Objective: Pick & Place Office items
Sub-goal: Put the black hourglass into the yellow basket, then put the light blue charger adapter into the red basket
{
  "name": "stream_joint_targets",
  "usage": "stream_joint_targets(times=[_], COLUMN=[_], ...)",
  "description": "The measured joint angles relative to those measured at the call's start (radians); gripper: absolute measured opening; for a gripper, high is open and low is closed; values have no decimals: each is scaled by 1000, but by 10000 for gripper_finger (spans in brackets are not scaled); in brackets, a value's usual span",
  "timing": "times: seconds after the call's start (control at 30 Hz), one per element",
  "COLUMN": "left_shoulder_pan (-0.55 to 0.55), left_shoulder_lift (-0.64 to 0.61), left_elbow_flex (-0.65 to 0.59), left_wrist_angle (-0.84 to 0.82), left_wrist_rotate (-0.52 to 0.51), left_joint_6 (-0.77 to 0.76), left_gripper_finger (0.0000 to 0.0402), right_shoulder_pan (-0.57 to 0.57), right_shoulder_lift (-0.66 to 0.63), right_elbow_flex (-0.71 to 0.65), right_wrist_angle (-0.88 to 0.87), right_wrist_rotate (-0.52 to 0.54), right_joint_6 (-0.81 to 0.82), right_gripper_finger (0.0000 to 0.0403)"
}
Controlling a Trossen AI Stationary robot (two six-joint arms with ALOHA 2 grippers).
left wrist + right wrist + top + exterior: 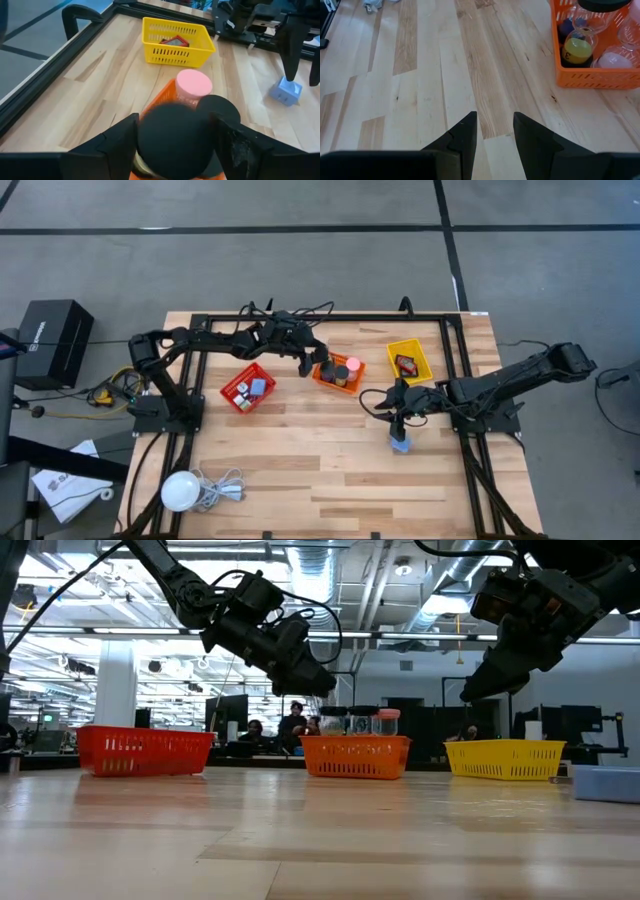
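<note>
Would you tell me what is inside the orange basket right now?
The orange basket holds upright jars: black-lidded ones and a pink-lidded one. The left gripper covers part of it.

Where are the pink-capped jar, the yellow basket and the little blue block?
pink-capped jar [193,83]: left wrist view, on its round pink cap.
yellow basket [176,54]: left wrist view, on its near mesh wall.
blue block [286,92]: left wrist view, on its top face.

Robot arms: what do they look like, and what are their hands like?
Both arms are black and built from chunky jointed pieces, with thin black cables looping along them. The left hand and right hand each end in two dark, flat, wedge-shaped fingers. No markings can be made out on them.
</note>
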Motion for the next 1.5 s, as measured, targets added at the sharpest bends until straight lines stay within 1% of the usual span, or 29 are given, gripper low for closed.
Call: stream_joint_targets(times=[0.3, 0.73, 0.83, 0.97, 1.13, 1.27, 1.37, 1.5], left_shoulder_pan=[0, -3, -7, -23, -54, -80, -100, -120], left_shoulder_lift=[0, 0, -17, -95, -241, -361, -436, -514], left_elbow_flex=[0, 0, -2, -2, -11, -28, -50, -97], left_wrist_angle=[3, 5, 1, 2, -8, -43, -41, -44], left_wrist_rotate=[-3, -5, -4, 0, 1, 1, 1, -1], left_joint_6=[3, 3, 2, 2, 2, 2, 2, 2], left_gripper_finger=[215, 213, 213, 214, 214, 214, 214, 214], right_shoulder_pan=[0, -1, -1, -10, -40, -40, -45, -44], right_shoulder_lift=[0, 0, 0, 0, 0, 0, 0, -1], right_elbow_flex=[0, 0, 0, 0, 0, 0, 18, 72], right_wrist_angle=[0, 0, 1, 5, 27, 59, 52, -21], right_wrist_rotate=[0, 0, 0, 2, 33, 33, 24, 3], right_joint_6=[0, 0, 0, -1, 15, -98, -120, -123], right_gripper_finger=[120, 120, 120, 120, 120, 125, 143, 184])
